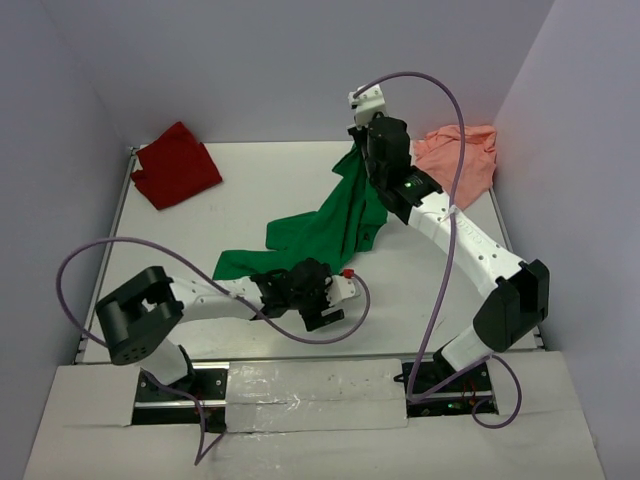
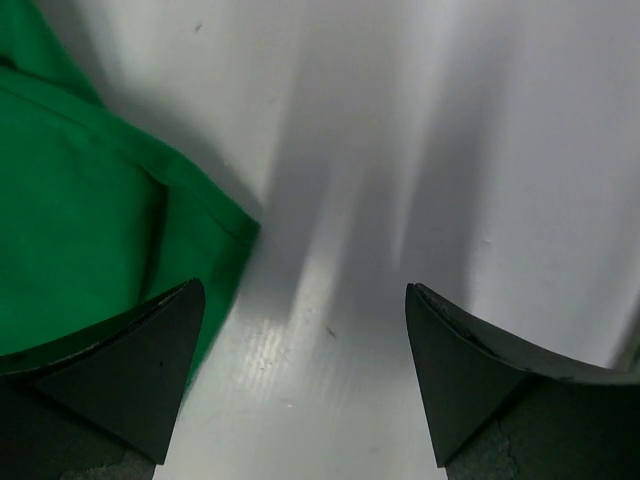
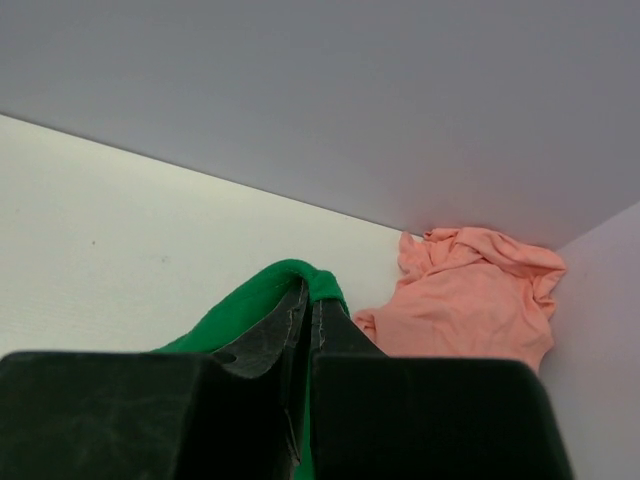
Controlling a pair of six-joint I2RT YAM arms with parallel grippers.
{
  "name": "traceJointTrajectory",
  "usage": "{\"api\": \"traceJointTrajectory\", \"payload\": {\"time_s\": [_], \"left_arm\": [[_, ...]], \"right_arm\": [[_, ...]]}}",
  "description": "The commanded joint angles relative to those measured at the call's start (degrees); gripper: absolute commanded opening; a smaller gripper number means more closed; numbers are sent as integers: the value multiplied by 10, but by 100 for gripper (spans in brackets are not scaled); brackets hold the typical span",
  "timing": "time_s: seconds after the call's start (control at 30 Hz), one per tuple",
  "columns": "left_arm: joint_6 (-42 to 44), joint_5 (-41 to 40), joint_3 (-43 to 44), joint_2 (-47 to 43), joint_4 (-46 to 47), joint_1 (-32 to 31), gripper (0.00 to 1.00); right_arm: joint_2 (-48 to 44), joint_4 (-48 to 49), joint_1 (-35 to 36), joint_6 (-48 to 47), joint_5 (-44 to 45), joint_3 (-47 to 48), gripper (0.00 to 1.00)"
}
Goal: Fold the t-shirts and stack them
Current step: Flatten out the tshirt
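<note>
Green t-shirt: middle of the table, one end raised toward 12 o'clock, the rest trailing to 7 o'clock.
Right gripper: fingers pinched together on a fold of the green t-shirt's raised end.
Left gripper: fingers spread wide, holding nothing, just beside the low hem.
Red t-shirt: crumpled at 10 o'clock.
Pink t-shirt: crumpled at 2 o'clock, against the wall.
Handling: probably light, limp and saggy; best taken at hem corners.
Containers: none seen.
</note>
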Motion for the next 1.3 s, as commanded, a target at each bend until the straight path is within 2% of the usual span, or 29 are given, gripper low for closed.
{"api": "traceJointTrajectory", "payload": {"time_s": [0.0, 0.23, 0.4, 0.47, 0.53, 0.63, 0.77, 0.8, 0.87, 0.9, 0.93, 1.03, 1.13, 1.27], "left_arm": [[-29, -154, 27, 37, 91, -21, 91], [-47, -279, 44, 112, 162, -37, 90], [-63, -306, 71, 147, 148, -44, 89], [-73, -306, 79, 160, 132, -44, 86], [-81, -305, 79, 162, 108, -43, 78], [-95, -267, 71, 145, 64, -43, 56], [-106, -238, 70, 117, 2, -43, 40], [-107, -231, 71, 106, -11, -43, 40], [-105, -220, 76, 95, -48, -43, 48], [-103, -210, 78, 89, -59, -44, 53], [-104, -207, 85, 87, -83, -44, 66], [-90, -199, 79, 71, -98, -45, 80], [-77, -171, 65, 49, -101, -45, 85], [-76, -169, 49, 39, -96, -46, 86]], "right_arm": [[-12, 21, -12, 6, 0, 13, 0], [-11, 10, -17, 6, -6, 13, 0], [-10, 5, -18, 3, -5, 20, 0], [-11, 4, -20, 2, -4, 25, 0], [-11, 0, -21, 0, -4, 29, 0], [-8, -3, -27, -2, -4, 40, 0], [-8, -7, -31, 3, -4, 45, 0], [-8, -8, -32, 4, -5, 45, 0], [-6, -14, -32, 8, -6, 49, 0], [-7, -16, -32, 10, -8, 50, 0], [-7, -20, -32, 10, -8, 52, 0], [-13, -25, -32, 15, -12, 50, 0], [-19, -25, -31, 17, -15, 44, 0], [-26, -28, -31, 13, -15, 42, 0]]}}
